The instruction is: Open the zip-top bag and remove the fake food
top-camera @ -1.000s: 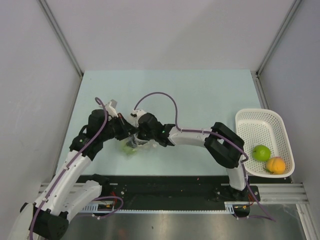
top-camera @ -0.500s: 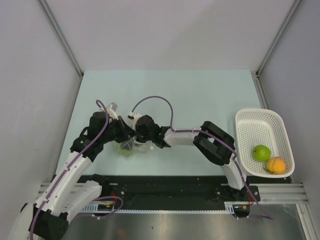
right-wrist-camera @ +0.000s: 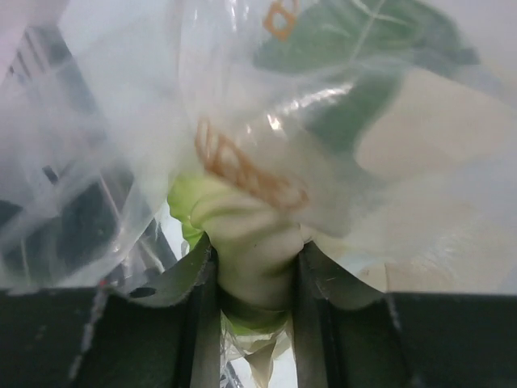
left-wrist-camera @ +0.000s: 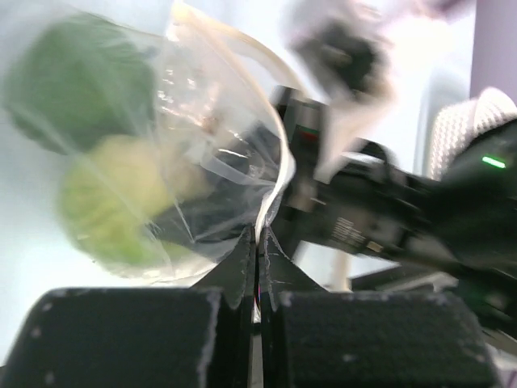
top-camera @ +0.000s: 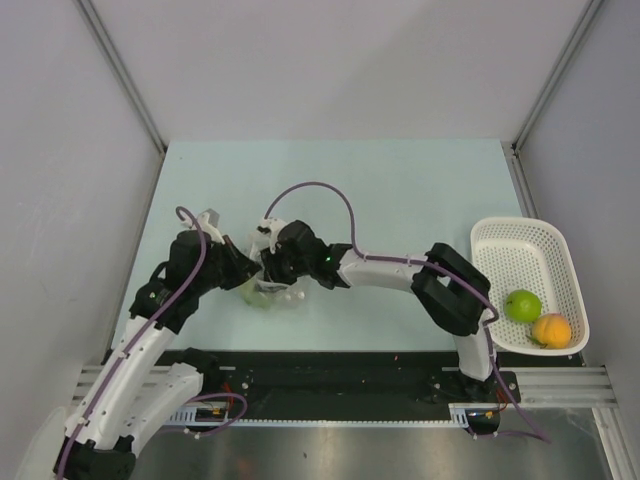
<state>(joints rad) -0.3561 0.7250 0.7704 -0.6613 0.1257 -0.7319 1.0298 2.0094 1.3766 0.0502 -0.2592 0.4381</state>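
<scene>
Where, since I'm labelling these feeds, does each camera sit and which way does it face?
Top external: above and behind the bases, looking down on the table; left arm and right arm show.
Left wrist: looks along the left end effector pinching the zip-top bag; right arm beyond.
Right wrist: looks along the right end effector clamping the bag.
Shared: both wrist views show green fake food inside the bag.

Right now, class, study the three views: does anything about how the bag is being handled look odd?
Yes. In the right wrist view, the right gripper seems to pinch a light green fruit through the zip-top bag, not its film alone. The left gripper grips only the bag's edge. Nothing looks spilled or torn.
</scene>
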